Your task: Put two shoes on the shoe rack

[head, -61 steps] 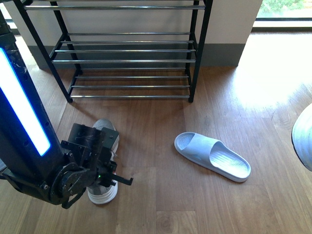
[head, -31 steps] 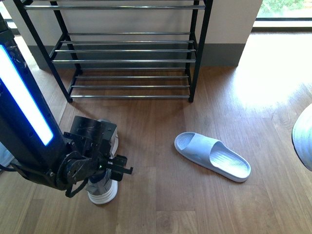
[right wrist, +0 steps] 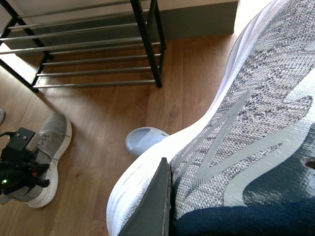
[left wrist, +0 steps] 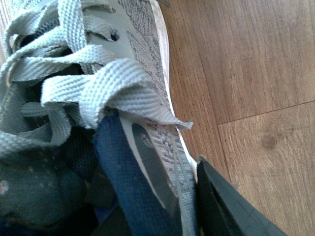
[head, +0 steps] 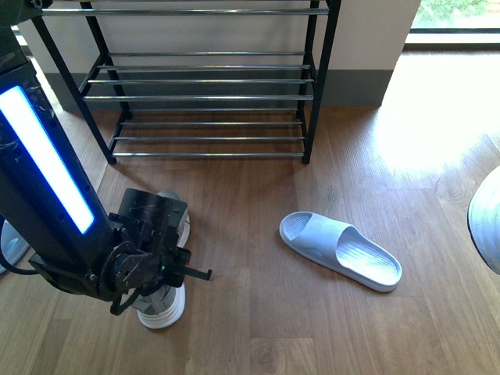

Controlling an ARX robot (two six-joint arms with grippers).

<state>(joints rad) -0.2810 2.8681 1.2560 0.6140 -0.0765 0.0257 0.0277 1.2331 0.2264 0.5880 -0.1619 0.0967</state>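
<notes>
The black shoe rack (head: 203, 82) with silver rods stands against the far wall, and also shows in the right wrist view (right wrist: 93, 54). One grey sneaker (head: 162, 306) lies on the wood floor in front of it. My left gripper (head: 160, 262) is shut on this sneaker's collar, below the laces (left wrist: 88, 88), with one black finger (left wrist: 221, 201) pressed to its side. My right gripper (right wrist: 197, 206) is shut on a second grey sneaker (right wrist: 256, 113), held up in the air; one finger (right wrist: 155, 206) lies along its white sole. That sneaker's edge (head: 486, 223) shows at the far right of the front view.
A pale blue slipper (head: 340, 250) lies on the floor right of the left sneaker, in front of the rack's right leg (head: 312, 117). The rack's tiers hold no shoes. Bright sunlight falls on the floor at the right by a window.
My left arm has leaned slightly to the right and its gripper has settled a little further over the sneaker. The sneaker stays on the floor. The slipper has not moved.
</notes>
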